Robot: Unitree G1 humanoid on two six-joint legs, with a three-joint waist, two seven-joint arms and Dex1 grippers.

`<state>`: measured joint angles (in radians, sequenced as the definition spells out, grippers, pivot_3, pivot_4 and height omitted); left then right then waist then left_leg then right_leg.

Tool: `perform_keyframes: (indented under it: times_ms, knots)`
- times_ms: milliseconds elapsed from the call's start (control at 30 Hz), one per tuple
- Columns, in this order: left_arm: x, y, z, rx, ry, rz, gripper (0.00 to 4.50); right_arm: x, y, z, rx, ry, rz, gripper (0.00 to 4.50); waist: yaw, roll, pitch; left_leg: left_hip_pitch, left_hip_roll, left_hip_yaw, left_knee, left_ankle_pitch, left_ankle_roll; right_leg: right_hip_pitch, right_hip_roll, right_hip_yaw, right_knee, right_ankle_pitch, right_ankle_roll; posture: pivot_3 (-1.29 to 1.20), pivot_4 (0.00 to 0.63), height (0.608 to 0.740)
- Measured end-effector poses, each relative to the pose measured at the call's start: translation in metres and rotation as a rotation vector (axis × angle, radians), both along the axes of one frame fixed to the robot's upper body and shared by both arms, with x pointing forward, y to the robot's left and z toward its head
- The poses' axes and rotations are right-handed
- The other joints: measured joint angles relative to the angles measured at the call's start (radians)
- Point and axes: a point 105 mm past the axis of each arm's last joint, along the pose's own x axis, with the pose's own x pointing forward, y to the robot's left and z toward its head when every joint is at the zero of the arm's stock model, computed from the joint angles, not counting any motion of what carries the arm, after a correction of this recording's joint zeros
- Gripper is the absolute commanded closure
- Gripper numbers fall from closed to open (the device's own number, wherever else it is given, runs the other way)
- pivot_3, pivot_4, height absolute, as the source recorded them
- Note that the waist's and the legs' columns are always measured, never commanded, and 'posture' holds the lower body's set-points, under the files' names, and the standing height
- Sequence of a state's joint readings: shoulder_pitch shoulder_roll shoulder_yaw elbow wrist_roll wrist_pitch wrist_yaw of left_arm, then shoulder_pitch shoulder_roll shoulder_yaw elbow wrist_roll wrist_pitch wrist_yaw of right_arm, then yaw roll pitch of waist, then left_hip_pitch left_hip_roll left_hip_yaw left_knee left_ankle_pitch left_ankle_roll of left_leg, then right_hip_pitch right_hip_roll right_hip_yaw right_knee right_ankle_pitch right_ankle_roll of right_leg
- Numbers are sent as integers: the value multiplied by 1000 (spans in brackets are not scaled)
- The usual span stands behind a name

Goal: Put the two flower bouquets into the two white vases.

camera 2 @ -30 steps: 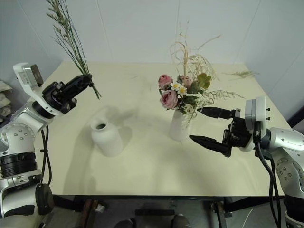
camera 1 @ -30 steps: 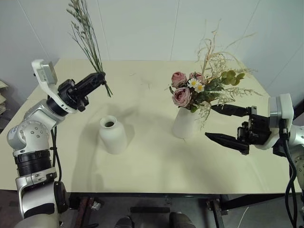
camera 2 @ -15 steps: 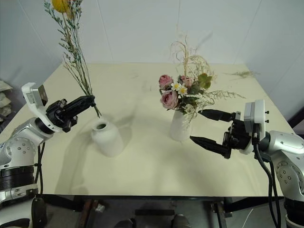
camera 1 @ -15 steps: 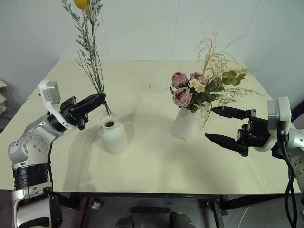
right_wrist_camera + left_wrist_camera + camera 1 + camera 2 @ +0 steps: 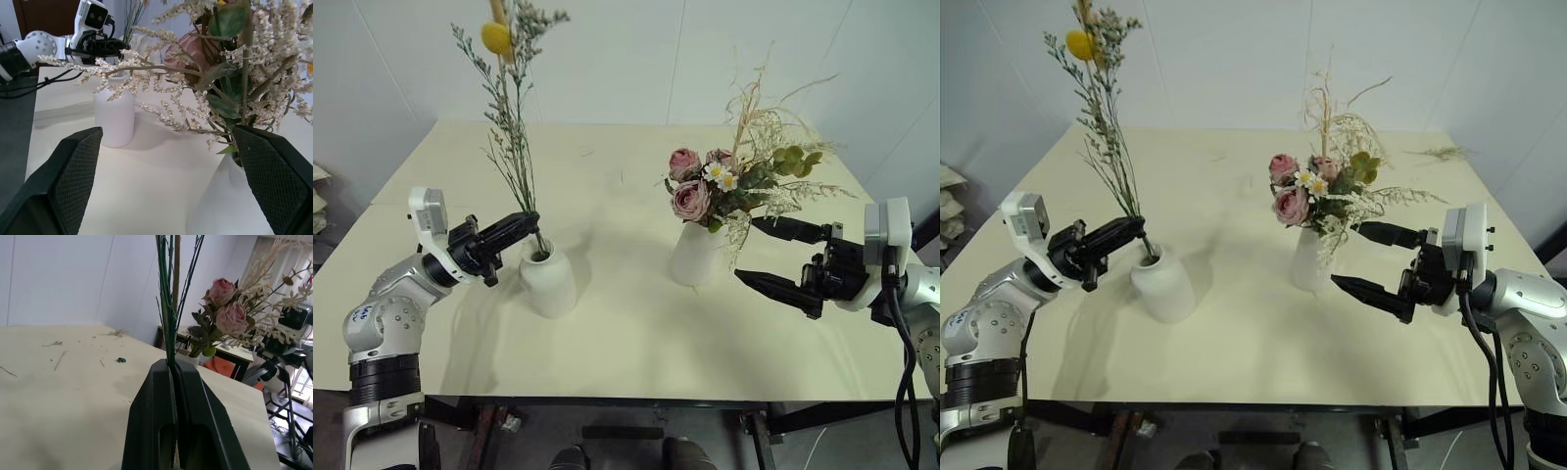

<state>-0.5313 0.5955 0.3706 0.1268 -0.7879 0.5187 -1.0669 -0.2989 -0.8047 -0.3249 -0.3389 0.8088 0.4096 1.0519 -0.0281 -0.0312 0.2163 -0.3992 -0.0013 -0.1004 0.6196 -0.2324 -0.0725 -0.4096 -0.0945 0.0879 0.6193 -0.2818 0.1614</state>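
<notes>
On the table (image 5: 626,333) two vases stand, well apart. The shorter vase (image 5: 546,282) is at the left, a little nearer than the taller vase (image 5: 693,255), which stands right of the middle. The big bouquet (image 5: 729,186) stands in the taller vase and leans to the right. The thin sprig (image 5: 509,127) rises upright above the shorter vase, with its lower stem end in the mouth of this vase. The left gripper (image 5: 524,225) is just left of that mouth and touches the stem. The right gripper (image 5: 773,257) is to the right of the taller vase, near it. At the far right corner of the table lies a loose twig (image 5: 1445,152).
</notes>
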Motion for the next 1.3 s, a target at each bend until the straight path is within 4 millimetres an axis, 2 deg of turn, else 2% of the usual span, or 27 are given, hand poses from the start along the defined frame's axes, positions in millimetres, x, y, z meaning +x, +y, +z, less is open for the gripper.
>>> perform_keyframes:
  times_ms: [133, 333, 567, 767, 933, 1033, 1300]
  knots:
    - [1, -1, -1, 14, -13, 3, 4488, -1, 2, 1, -1, -8, -4, 0, 0, 0, 0, 0, 0, 0, 0, 0, 0, 0, 0, 0, 0, 0, 0, 0, 150, 740]
    - [-2, 3, -16, 45, 16, 17, 4488, 0, 1, -1, 9, 1, -17, 0, 0, 0, 0, 0, 0, 0, -1, 0, 0, 0, 0, 0, -1, 0, 0, 0, 150, 740]
    - [-3, 6, -20, 58, 11, 38, 4488, 1, 1, 0, 26, -12, -23, 0, 0, 0, 0, 0, 0, 0, -2, 0, 0, 0, 0, 0, -1, 0, 0, 0, 150, 740]
    - [-7, 4, -19, 58, 22, 34, 2985, 1, 1, 0, 30, -15, -26, 0, 0, 0, 0, 0, 0, 0, -2, 0, 0, 0, 0, 0, -2, 0, 0, 0, 150, 740]
    - [-16, 10, -17, 98, 40, 26, 1346, 1, 2, -1, 34, -17, -27, 0, -1, 0, 0, 0, 0, 0, -2, 0, 0, 0, 0, 0, -2, 0, -1, 0, 150, 740]
    - [-21, 18, -18, 154, 55, 32, 533, 2, 2, -1, 40, -24, -26, 0, -2, 0, 0, 0, 0, 0, -3, 0, 0, 0, 0, 0, -2, -1, -1, 0, 150, 740]
    - [-36, 41, -17, 335, 85, 27, 533, 10, 5, -6, 57, -22, -15, 0, -2, 0, 0, 0, 1, 0, -7, 0, 0, -1, 0, 0, -5, -3, -5, 0, 150, 740]
